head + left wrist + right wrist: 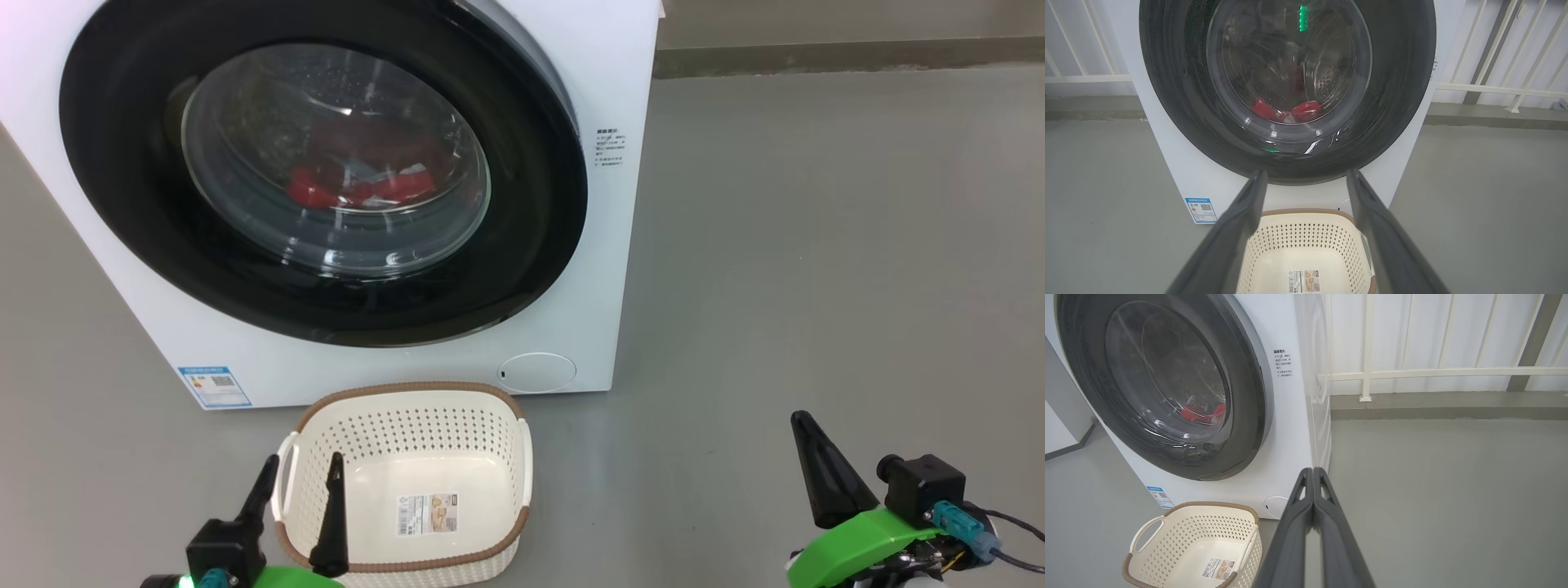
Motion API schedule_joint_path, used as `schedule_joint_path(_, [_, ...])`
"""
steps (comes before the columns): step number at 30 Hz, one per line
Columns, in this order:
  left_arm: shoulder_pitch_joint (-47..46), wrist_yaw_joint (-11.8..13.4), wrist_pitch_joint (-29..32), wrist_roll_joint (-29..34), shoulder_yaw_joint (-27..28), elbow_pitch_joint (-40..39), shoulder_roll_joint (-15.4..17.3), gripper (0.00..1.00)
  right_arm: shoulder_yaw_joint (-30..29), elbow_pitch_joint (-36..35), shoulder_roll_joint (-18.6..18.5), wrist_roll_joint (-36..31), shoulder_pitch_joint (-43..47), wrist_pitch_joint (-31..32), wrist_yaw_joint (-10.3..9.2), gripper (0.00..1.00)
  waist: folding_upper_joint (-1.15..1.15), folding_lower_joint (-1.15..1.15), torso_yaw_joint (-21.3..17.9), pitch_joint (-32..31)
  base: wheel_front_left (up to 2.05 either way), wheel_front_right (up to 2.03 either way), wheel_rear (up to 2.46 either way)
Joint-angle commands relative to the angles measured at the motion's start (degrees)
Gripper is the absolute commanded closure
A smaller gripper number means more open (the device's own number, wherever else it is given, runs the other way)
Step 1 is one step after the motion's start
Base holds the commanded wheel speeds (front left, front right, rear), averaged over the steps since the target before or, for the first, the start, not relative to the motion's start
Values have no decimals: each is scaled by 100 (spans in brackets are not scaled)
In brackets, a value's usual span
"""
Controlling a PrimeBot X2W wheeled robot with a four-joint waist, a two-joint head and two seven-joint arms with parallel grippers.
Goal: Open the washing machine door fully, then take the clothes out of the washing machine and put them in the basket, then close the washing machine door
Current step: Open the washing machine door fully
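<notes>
The washing machine door (335, 159) sits closed on the washing machine (608, 73), with the red clothes (359, 186) behind its glass. The blue label (215, 386) and the side print (610, 147) are too small to read. The basket (408, 390) stands just in front, with a paper label (427, 513) inside. My left gripper (302, 461) gapes wide and empty over it. My right gripper (804, 429) is pinched together, holding nothing.

The left end effector (302, 460) holds its fingers spread wide; the right end effector (803, 426) has them pressed together.
</notes>
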Motion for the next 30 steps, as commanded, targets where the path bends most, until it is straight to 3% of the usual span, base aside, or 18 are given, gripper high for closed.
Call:
schedule_joint_path(1, [-246, 41, -62, -36, 162, -99, 116, 0, 191, -124, -60, 266, -330, -78, 2, 100, 0, 0, 11, 21, 0, 0, 0])
schedule_joint_path(5, [-281, 43, -52, -51, 133, -92, 126, 0, 303, -45, -60, 1096, -473, -75, 2, 100, 0, 0, 44, 92, 0, 0, 0])
schedule_joint_path(13, [-428, 45, -52, -96, 86, -183, 138, 0, 254, -166, -60, 3615, -982, 463, 2, 100, 0, 0, 167, 415, 0, 0, 0])
schedule_joint_path(14, [-428, 45, -52, -96, 86, -183, 138, 0, 254, -166, -60, 3615, -982, 463, 2, 100, 0, 0, 167, 415, 0, 0, 0])
schedule_joint_path(23, [-744, 6, -56, -119, -18, -349, 130, 0, -336, 80, -155, 6042, -1899, 1648, 2, 100, 0, 0, 344, 929, 0, 0, 0])
schedule_joint_path(30, [-1008, -2, -63, -225, -73, -533, 91, 0, -622, 566, -303, 7072, -2764, 2511, 2, 100, 0, 0, 493, 1380, 0, 0, 0])
